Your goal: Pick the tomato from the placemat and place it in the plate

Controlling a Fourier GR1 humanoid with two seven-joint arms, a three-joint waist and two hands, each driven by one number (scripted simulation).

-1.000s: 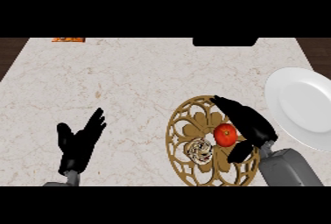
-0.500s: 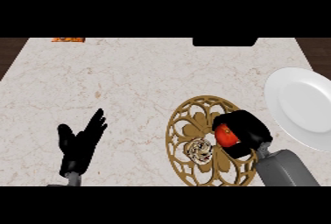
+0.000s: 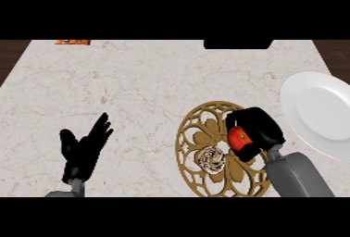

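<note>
**K:** Marble counter (image 3: 137, 83), pale with faint veining. Only the head view to work from. What's on it?

**R:** Gold openwork placemat (image 3: 205, 139) right of centre. White plate (image 3: 321, 115) at the right edge, partly cut off by the frame. Nothing on the part of the plate that shows.

**K:** Tomato?

**R:** Tomato (image 3: 237, 138) is over the placemat's right side. Right hand (image 3: 259, 127) has its fingers curled round it; only a red patch shows between fingers and thumb. Can't tell if it's lifted off the mat or resting on it.

**K:** So the grasp is on?

**R:** Looks that way, as far as fingers wrapped round it go. That's my read, not proof of a hold.

**K:** Left side?

**R:** Left hand (image 3: 82, 148) sits lower left, fingers straight and spread, pointing up, holding nothing. Resting, well apart from the mat.

**K:** Anything else on the mat?

**R:** Small pale, brown-streaked object (image 3: 210, 158) near the mat's centre, just beside the right hand. Can't identify it. Not part of the task.

**K:** Clutter up top?

**R:** Orange item (image 3: 71, 42) at the far left edge, dark block (image 3: 238, 44) at the far middle. Both well away.

**K:** Progress?

**R:** Pick stage, roughly half. Left: lift, carry right to the plate, release. Plate is near, just past the mat's edge.
</note>
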